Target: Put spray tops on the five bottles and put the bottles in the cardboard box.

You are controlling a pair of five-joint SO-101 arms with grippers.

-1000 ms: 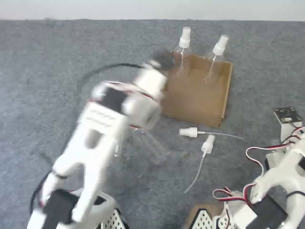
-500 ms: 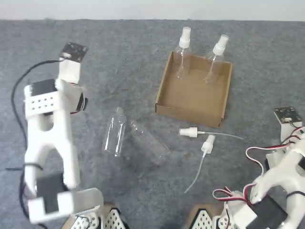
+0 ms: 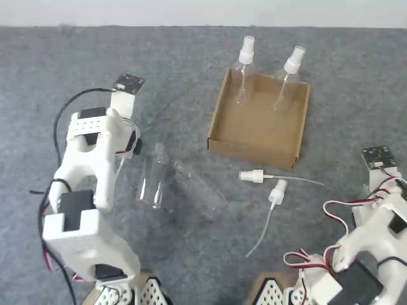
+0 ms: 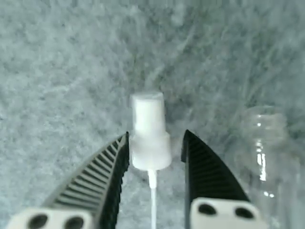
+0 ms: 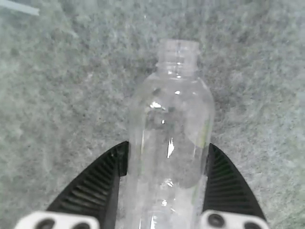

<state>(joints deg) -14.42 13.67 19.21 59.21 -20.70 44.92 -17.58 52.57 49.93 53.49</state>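
Left claw (image 4: 155, 140) open around spray top (image 4: 148, 119); right claw (image 5: 167, 150) clamped around bottle (image 5: 176, 95).

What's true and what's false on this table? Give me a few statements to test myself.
1. Two capped bottles stand in the box. True.
2. The right gripper holds a spray top. False: it grips an open bottle with no top on.
3. Two loose tops lie on the carpet in front of the box. True.
4. The two lying bottles on the carpet have tops on. False: both necks are bare.
5. The left gripper has a loose top between its open jaws, with a bottle neck beside it. True.
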